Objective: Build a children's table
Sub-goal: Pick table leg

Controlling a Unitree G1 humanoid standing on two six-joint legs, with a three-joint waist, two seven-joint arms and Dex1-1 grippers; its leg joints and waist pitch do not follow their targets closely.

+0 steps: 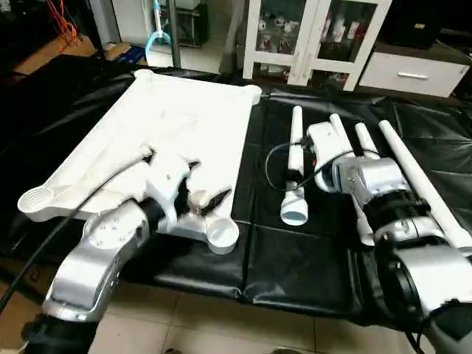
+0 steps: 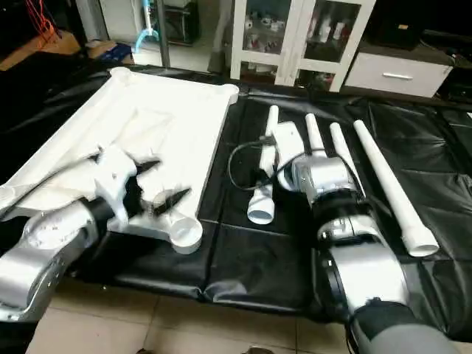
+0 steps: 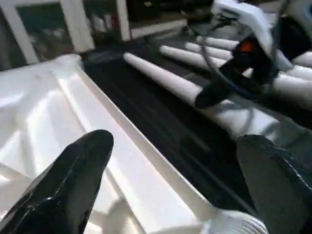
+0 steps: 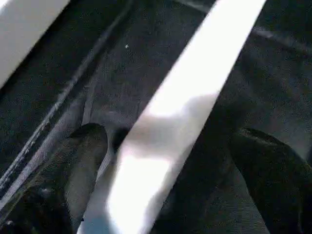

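Your right claw [image 4: 165,161] hangs released, its two fingers straddling a white leg [image 4: 180,97] without pinching it. Your left claw [image 3: 170,175] is released too, over the near right corner of the tabletop [image 1: 184,118], beside a corner socket [image 1: 223,233]. The top lies ribs-up on the left of the black-covered surface [image 1: 295,273]; four legs [image 2: 383,177] lie loose on the right (none screwed in, so all the assembly is left). The sockets I can see stand empty.
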